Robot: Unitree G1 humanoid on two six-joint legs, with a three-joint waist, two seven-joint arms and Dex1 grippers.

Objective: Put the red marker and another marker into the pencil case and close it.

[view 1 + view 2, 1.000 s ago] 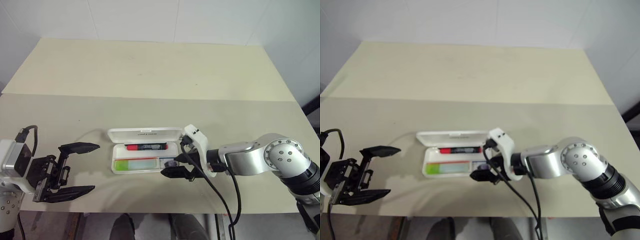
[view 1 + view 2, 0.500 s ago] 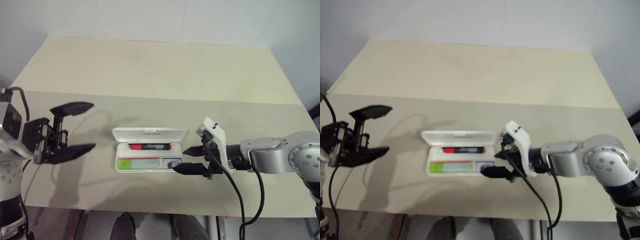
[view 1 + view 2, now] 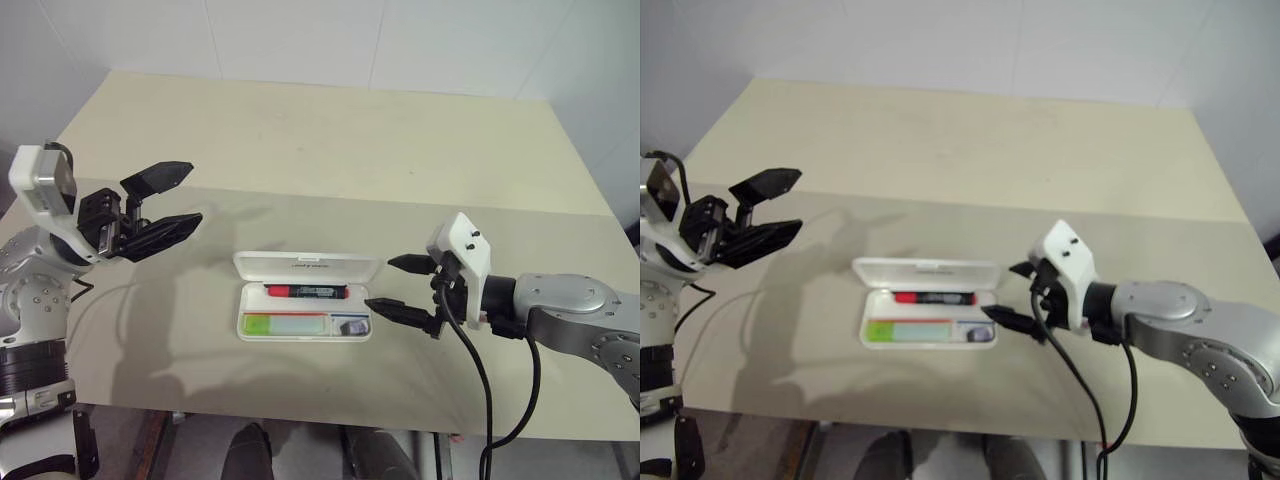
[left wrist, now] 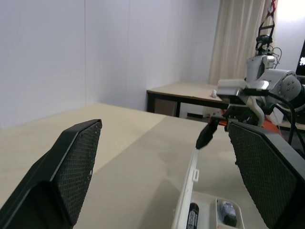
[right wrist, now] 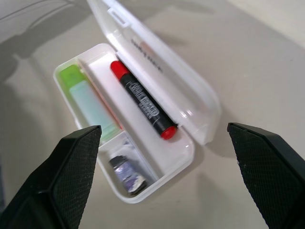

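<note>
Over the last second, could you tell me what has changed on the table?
The left gripper rose, open and empty. The right gripper drew back from the pencil case, also open and empty. The case is still open, with the red marker and the green marker lying inside as before.

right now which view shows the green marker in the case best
The right wrist view: the green marker lies unobstructed in the open pencil case, in the compartment beside the red marker. Both eye views show it small; the left wrist view misses it.
</note>
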